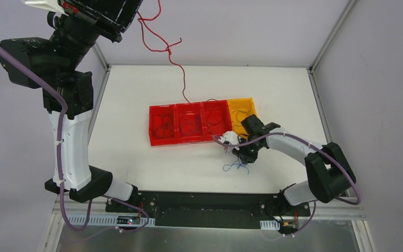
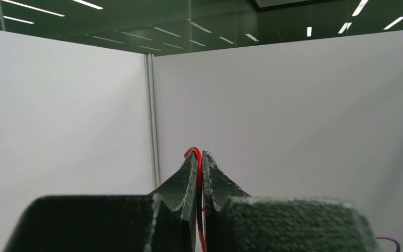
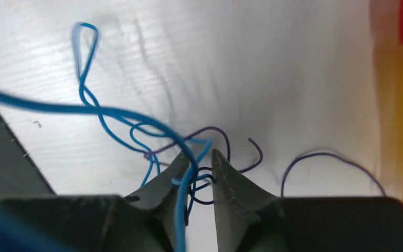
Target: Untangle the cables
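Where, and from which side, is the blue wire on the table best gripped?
Probably the narrow loop at the end of the blue wire, from above with the jaws across it. It lies flat on the table, clear of the purple wires, unlike the knot at the right gripper.

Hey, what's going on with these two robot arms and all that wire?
Two arms are untangling thin wires. The left gripper, raised high, is shut on a red wire that trails down to the red bins on the table. The right gripper is low by the bins' near edge, jaws apart around a clump of blue wires, not clamped.
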